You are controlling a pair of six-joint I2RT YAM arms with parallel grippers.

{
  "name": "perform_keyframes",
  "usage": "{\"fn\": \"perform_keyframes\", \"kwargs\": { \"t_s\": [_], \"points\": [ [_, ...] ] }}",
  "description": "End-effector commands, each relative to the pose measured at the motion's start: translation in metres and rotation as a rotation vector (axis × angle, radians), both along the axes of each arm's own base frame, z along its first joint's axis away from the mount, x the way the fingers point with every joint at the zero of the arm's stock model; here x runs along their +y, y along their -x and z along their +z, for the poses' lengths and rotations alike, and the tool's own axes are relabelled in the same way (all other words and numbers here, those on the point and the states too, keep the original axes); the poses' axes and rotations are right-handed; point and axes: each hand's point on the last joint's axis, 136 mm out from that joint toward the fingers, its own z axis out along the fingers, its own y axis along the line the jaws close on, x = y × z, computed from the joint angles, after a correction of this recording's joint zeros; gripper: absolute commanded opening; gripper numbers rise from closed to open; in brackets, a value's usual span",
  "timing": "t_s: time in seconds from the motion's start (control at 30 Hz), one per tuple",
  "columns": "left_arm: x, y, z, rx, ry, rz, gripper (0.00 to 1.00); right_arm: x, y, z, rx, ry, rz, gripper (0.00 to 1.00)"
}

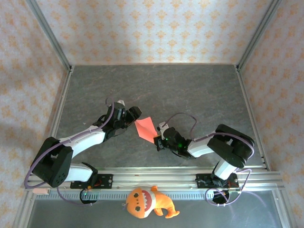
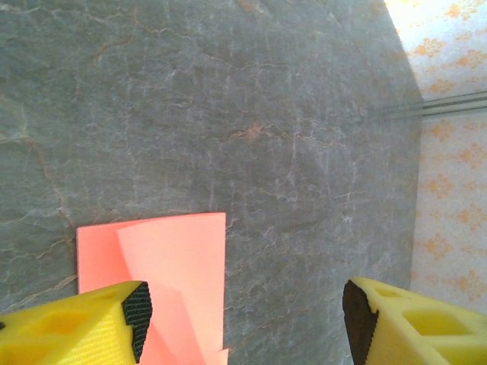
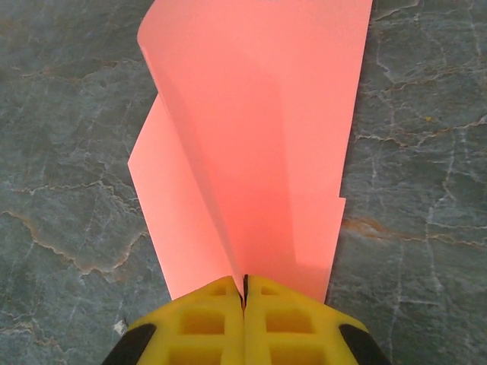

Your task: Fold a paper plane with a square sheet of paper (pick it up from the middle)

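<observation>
The red-pink sheet of paper [image 1: 145,128] lies mid-table, folded into a narrow dart-like paper plane with its wide end toward the left arm. In the right wrist view the paper [image 3: 259,137] has a raised centre crease with flaps spreading to both sides. My right gripper [image 3: 245,285] is shut on that crease at the paper's near end; from above the right gripper [image 1: 159,140] sits at the narrow tip. My left gripper [image 1: 131,116] hovers at the wide end, open. Its left fingertip [image 2: 137,312] is over the paper [image 2: 171,274]; between the fingers of the left gripper [image 2: 247,319] is mostly bare table.
An orange plush toy [image 1: 149,202] lies in front of the metal rail [image 1: 156,176] at the near edge. Aluminium frame posts [image 1: 50,35] and patterned walls [image 1: 152,28] enclose the grey stone-look table [image 1: 190,90].
</observation>
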Motion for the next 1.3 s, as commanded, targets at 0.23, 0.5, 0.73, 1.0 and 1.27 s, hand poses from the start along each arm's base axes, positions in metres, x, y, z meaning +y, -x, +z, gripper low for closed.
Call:
{"fn": "perform_keyframes", "kwargs": {
  "t_s": [0.23,0.5,0.73,1.0,1.27],
  "points": [
    [0.005,0.002,-0.005,0.007,0.026,0.034,0.69,-0.010,0.014,-0.018,0.044,-0.056,-0.043,0.00],
    [-0.001,0.003,-0.006,-0.005,0.070,0.018,0.35,-0.010,0.019,-0.007,0.103,-0.157,-0.024,0.00],
    [-0.005,0.010,-0.012,0.002,0.117,0.003,0.14,-0.011,0.020,-0.011,0.211,-0.227,-0.068,0.00],
    [-0.004,0.019,-0.016,0.011,0.133,-0.009,0.11,-0.012,0.020,-0.017,0.312,-0.318,-0.137,0.00],
    [-0.025,0.019,-0.010,-0.017,0.186,-0.083,0.05,-0.015,0.020,-0.021,0.336,-0.333,-0.168,0.00]
  ]
}}
